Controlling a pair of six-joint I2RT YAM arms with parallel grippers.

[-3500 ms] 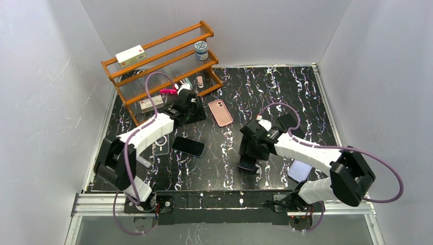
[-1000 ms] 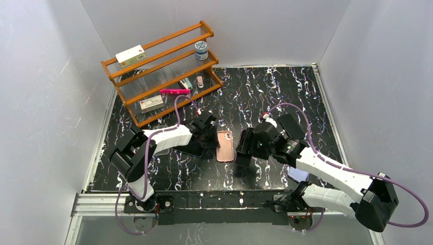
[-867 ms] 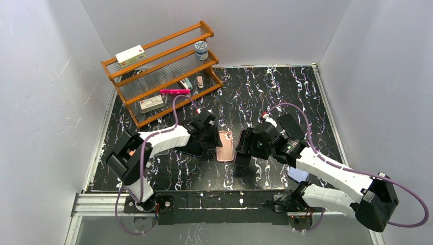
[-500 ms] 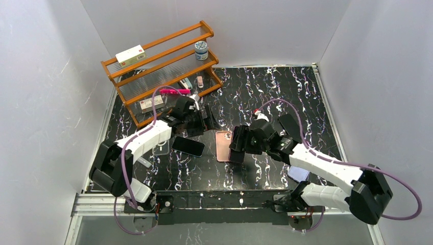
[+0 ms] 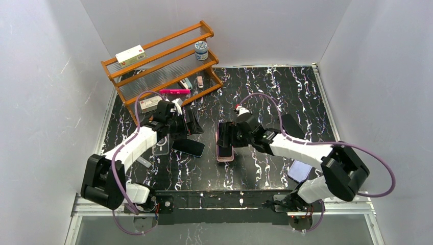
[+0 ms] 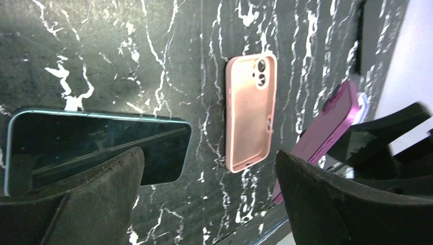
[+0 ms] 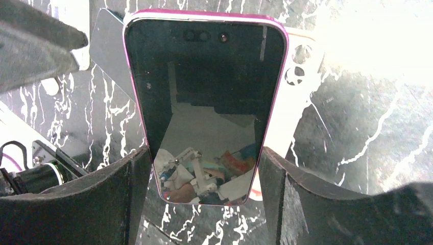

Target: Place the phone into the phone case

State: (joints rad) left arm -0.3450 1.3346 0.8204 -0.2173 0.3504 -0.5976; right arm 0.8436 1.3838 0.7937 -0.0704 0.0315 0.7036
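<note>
The pink phone case (image 5: 225, 153) lies open side up mid-table; it also shows in the left wrist view (image 6: 250, 115). My right gripper (image 5: 226, 137) is shut on a magenta-edged phone (image 7: 204, 97), screen toward the camera, held tilted just above the case, whose camera corner (image 7: 301, 66) peeks out behind it. The left wrist view shows that phone's magenta back (image 6: 332, 125) beside the case. My left gripper (image 5: 188, 125) is open and empty, left of the case, above a dark phone (image 6: 97, 148).
The dark phone (image 5: 188, 147) lies on the table beside a clear case (image 5: 161, 144). A wooden rack (image 5: 163, 61) with small items stands at the back left. A lavender phone or case (image 5: 299, 171) lies near the front right.
My right gripper has carried the phone left until it is over the pink case. My left gripper has opened wider and pulled back from the case.
</note>
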